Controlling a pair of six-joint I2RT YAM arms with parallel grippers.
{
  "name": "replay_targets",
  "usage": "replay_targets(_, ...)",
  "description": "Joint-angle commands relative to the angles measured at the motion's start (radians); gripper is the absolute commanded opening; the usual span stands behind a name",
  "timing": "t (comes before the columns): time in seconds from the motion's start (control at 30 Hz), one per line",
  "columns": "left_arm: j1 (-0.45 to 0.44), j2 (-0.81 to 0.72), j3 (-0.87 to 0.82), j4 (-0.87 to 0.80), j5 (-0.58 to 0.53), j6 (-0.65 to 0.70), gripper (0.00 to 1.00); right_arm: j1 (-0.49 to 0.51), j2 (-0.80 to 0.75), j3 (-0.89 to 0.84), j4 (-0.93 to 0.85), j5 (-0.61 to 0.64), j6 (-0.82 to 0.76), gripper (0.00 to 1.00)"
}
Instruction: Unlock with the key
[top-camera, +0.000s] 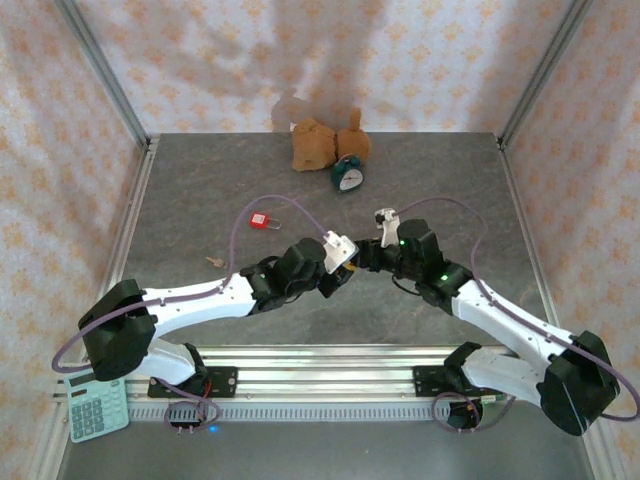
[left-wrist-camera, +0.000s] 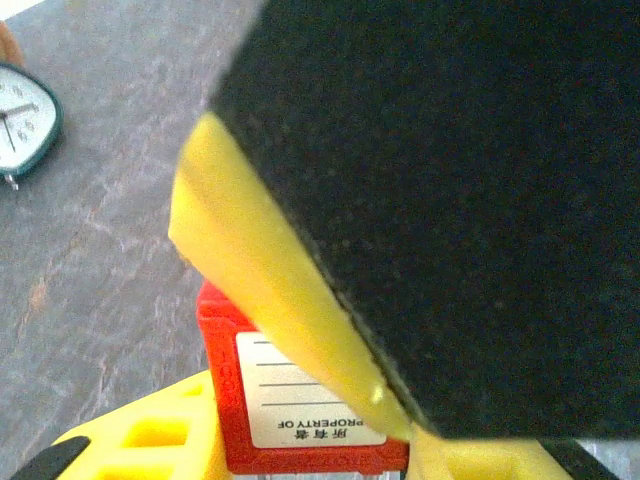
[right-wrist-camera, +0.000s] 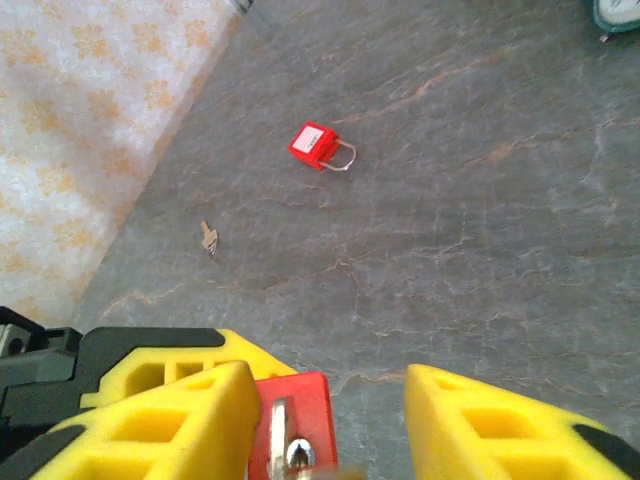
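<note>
Grey stone-look worktop (top-camera: 200, 190) with metal edge rails, two brown plush toys (top-camera: 325, 143) at the middle of its far edge, small teal round alarm clock (top-camera: 348, 175) just in front of them, pale green pocket calculator (top-camera: 97, 408) at the near left corner, cream floral-patterned curtain walls (top-camera: 300, 50) around.

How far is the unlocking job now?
Done: the left hand grips a small red padlock. Under way: the open right hand hovers beside it. Left: the tiny tan metal key lies on the grey table, not picked up; a second red padlock lies untouched.
</note>
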Motion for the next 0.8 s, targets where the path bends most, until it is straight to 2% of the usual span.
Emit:
replay_targets(0.0, 0.000, -0.019, 0.052, 0.210, 0.021, 0.004, 0.15, 0.023, -0.053, 0.045, -0.159, 0.027, 0.010, 0.48)
replay_targets(0.17, -0.002, -0.026, 0.020, 0.204, 0.020, -0.011, 0.15, -0.014, -0.111, 0.077, -0.211, 0.096, 0.032, 0.53)
replay_targets(0.5, -0.004, -0.001, 0.021, 0.196, 0.028, -0.012, 0.15, -0.040, -0.157, 0.119, -0.232, 0.073, 0.046, 0.55)
replay_targets(0.77, -0.006, 0.015, 0.032, 0.170, 0.024, 0.002, 0.15, -0.069, -0.173, 0.163, -0.258, 0.131, 0.033, 0.57)
